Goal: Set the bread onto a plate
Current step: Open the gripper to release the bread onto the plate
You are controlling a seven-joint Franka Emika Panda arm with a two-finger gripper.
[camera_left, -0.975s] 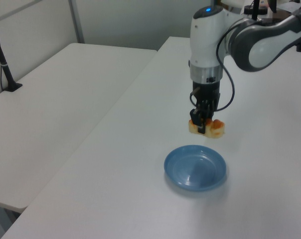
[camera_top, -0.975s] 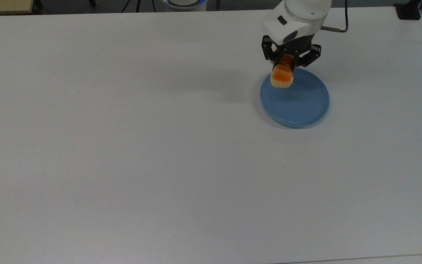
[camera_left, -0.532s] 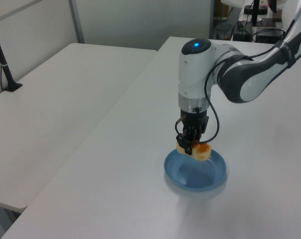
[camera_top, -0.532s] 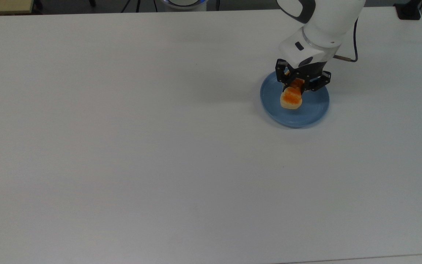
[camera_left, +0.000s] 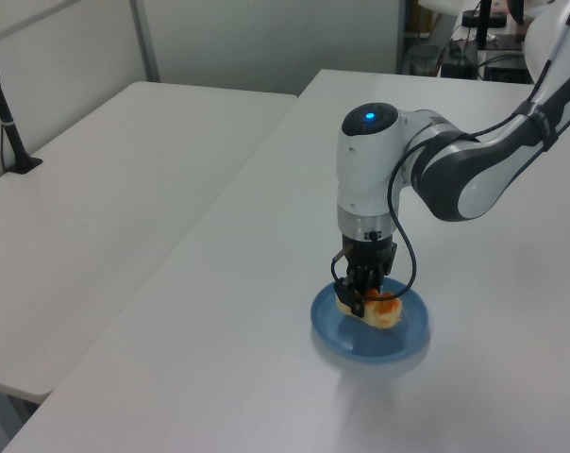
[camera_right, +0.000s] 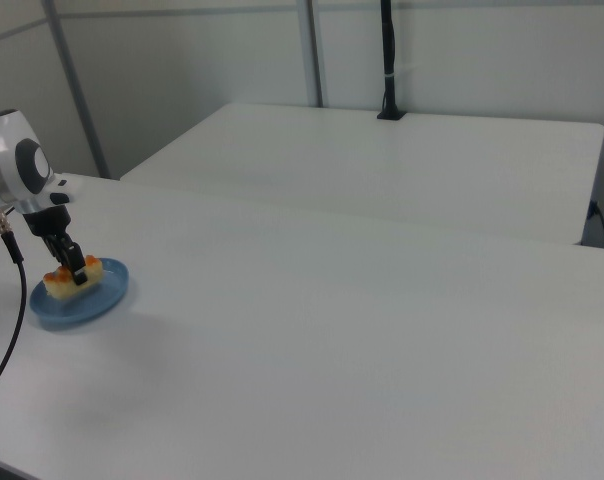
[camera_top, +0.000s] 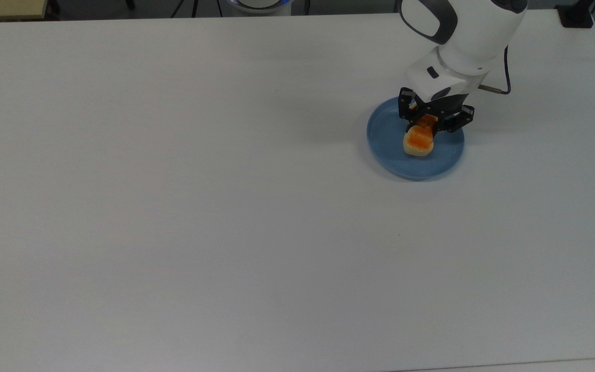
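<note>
The bread (camera_top: 418,140) has come down onto the plate (camera_top: 444,156); end effector (camera_top: 428,122) still grasping it, release next.

A white table (camera_top: 173,206) stands beside a second white table (camera_right: 402,170).
</note>
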